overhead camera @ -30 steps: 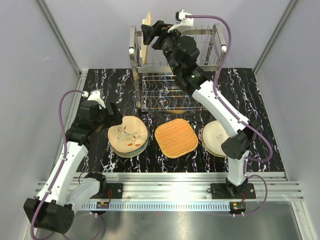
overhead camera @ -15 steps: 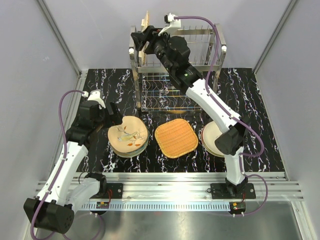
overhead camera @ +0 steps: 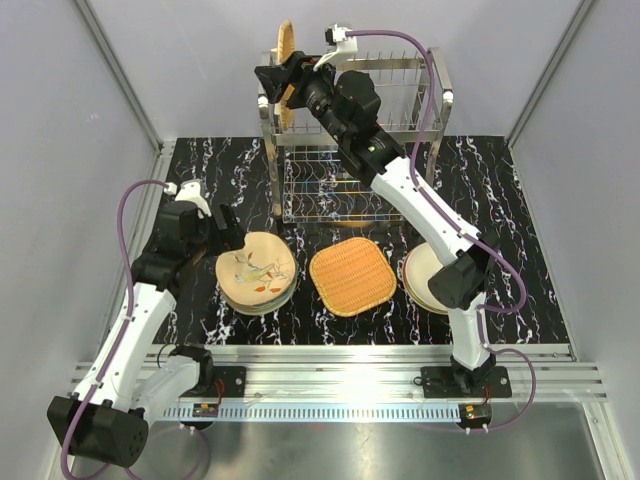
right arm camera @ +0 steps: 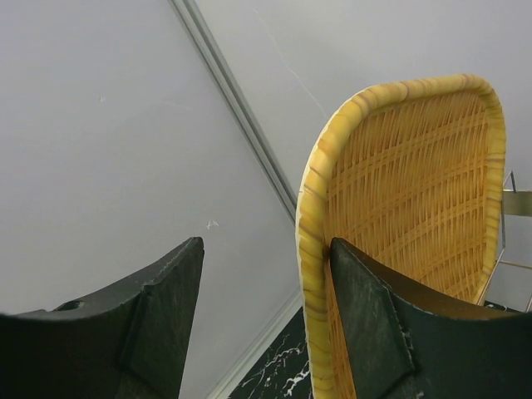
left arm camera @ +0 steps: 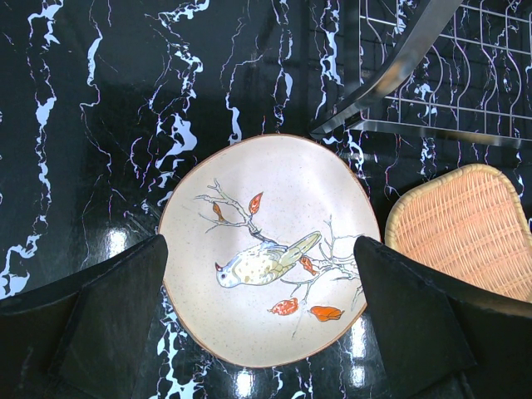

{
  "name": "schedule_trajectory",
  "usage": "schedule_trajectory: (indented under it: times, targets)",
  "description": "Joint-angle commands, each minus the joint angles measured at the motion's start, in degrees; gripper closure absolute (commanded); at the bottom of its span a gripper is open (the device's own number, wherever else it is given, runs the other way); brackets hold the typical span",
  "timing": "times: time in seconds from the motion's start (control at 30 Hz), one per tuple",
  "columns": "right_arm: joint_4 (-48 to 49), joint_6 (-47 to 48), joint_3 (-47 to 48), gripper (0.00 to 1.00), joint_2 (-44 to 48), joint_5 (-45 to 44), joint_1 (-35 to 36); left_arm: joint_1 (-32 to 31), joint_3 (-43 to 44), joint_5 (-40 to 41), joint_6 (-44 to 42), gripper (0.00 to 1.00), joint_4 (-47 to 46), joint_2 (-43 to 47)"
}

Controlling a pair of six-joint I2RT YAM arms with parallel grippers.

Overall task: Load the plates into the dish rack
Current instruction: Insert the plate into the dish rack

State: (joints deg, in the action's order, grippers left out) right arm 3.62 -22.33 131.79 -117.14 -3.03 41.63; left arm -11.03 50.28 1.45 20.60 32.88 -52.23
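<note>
The right gripper (right arm camera: 266, 249) has its fingers apart around the rim of the orange woven plate (right arm camera: 416, 191), upright at the left end of the dish rack (overhead camera: 330, 190), probably so the rack carries it, while the left gripper (left arm camera: 259, 283), fingers wide apart, hovers above the bird plate (left arm camera: 266, 249).

The tabletop (overhead camera: 220, 170) is a glossy black slab veined in white like marble, with bright glare spots (left arm camera: 108, 241) on its surface. It sits inside a booth of plain pale grey panels: a back wall (overhead camera: 200, 60), a left wall (overhead camera: 50, 150) and a right wall (overhead camera: 600, 150), with slim aluminium posts (overhead camera: 120, 75) running up the two rear corners where the panels meet. Along the near edge lies a ribbed aluminium rail (overhead camera: 330, 375), with a sheet of brushed metal (overhead camera: 350, 450) below it.
</note>
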Motion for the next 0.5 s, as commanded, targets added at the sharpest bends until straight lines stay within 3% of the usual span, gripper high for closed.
schedule_trajectory:
  times: [0.0, 0.47]
  targets:
    - [1.9, -0.3, 2.5, 0.30, -0.3, 2.8, 0.1, 0.0, 1.2, -1.2, -0.2, 0.01, -2.6, 0.7]
    - [3.7, 0.6, -2.0, 0.29, 3.9, 2.8, 0.1, 0.0, 1.2, -1.3, -0.2, 0.01, -2.6, 0.5]
